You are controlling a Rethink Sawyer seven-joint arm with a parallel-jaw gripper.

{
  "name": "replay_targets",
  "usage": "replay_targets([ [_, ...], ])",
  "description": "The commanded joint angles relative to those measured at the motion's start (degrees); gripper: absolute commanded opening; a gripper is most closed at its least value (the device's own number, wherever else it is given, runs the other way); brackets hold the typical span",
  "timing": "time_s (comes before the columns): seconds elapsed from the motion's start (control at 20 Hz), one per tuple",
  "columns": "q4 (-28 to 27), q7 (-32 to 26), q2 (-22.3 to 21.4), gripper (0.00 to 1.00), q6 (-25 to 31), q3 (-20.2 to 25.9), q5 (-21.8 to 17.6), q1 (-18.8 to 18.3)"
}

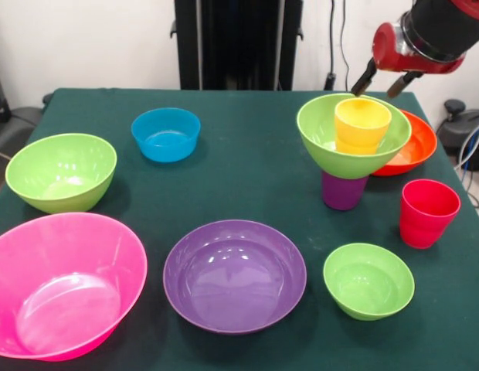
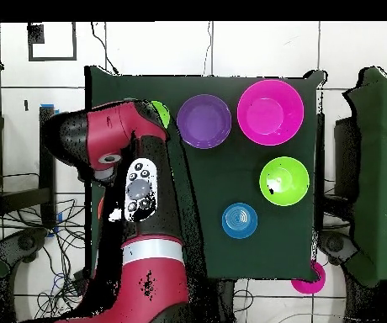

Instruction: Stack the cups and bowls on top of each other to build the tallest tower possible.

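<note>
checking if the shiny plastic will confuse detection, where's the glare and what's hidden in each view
Front view: white glare spots sit inside the purple bowl and pink bowl, with soft shadows under every bowl on the table. Overhead view: the arm covers the tower and red cup; a sliver of one green bowl peeks out beside the purple one.

I see the worktop (image 1: 247,154) covered in a dark green cloth, reaching nearly to the pale wall (image 1: 85,39) behind it. Against that wall stands a black upright column (image 1: 239,42), with black cables (image 1: 332,39) hanging just beside it. From overhead, I make out a white tiled floor (image 2: 340,50) around the worktop and a tangle of cables (image 2: 29,244) lying on it.
</note>
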Motion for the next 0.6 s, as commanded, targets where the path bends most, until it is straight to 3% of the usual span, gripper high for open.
replay_targets([
  [0.05,-1.9,6.1,1.6,1.00,3.7,1.9,0.9,-0.2],
  [0.35,-1.1,5.1,0.7,1.00,3.8,1.5,1.0,-0.2],
  [0.6,-3.2,-3.2,-1.5,1.00,5.7,0.8,-2.7,-2.2],
])
